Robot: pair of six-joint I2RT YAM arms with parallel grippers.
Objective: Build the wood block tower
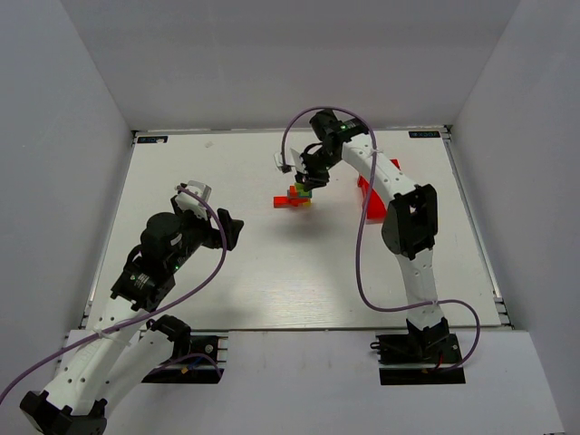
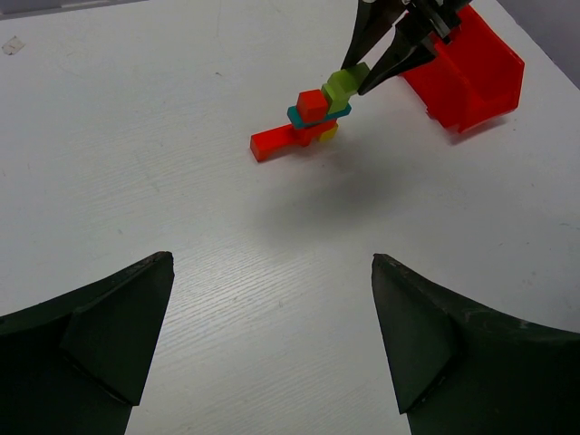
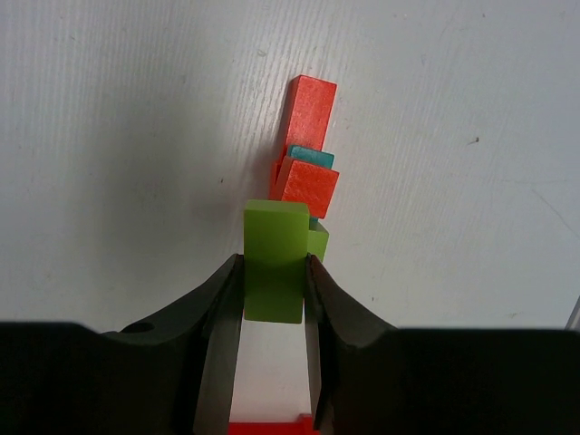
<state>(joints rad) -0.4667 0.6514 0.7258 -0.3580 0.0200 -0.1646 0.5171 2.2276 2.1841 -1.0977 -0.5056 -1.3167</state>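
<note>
Wood block tower (image 1: 297,196), a small stack of painted red, teal, yellow and lime pieces, stood just above the centre of the top view, near the red plastic bin (image 1: 367,195), its long red base bar (image 1: 286,202) pointing left in that frame. My right claw (image 3: 273,272) was pinching a lime green wooden block (image 3: 275,258) directly over the stack's right end, so I judged the next move a short straight lowering. My left claw (image 2: 272,258) sat spread wide at lower left, well apart, the farther arm.

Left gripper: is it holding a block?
No, the left gripper stands wide open with nothing in it.
</note>
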